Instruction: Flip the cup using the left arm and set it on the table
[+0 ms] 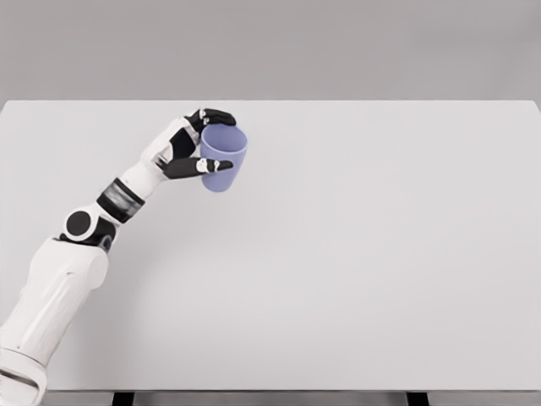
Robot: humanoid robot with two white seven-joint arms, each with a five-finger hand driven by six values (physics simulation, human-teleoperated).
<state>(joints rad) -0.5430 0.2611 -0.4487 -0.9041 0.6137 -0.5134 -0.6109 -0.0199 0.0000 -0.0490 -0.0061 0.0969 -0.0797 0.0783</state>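
The left hand (196, 145) holds the cup (223, 158) over the far left part of the table (355, 254), its arm coming in from the lower left corner and bending at the elbow so that the forearm runs up and to the right toward the cup. The fingers are curled around the cup from its left side: one dark finger (215, 116) wraps over the rim at the top and another lies across the front of the wall about halfway down, so the cup is pinched between them and cannot slip. That side-on grip makes sense for a flip, since it leaves the wrist free to roll the cup about without the palm covering the mouth or the base. The cup's mouth faces up and a little toward the camera, with the open rim showing as an oval at the top and the narrower base below it. Its long axis stands close to upright, leaning slightly, with the base drawn a touch to the left of the rim. Whether the base touches the table or hangs just above it cannot be told from this view; no clear shadow settles it. The cup already looks right way up, so setting it down and letting go appears to be what remains. The right arm does not show.
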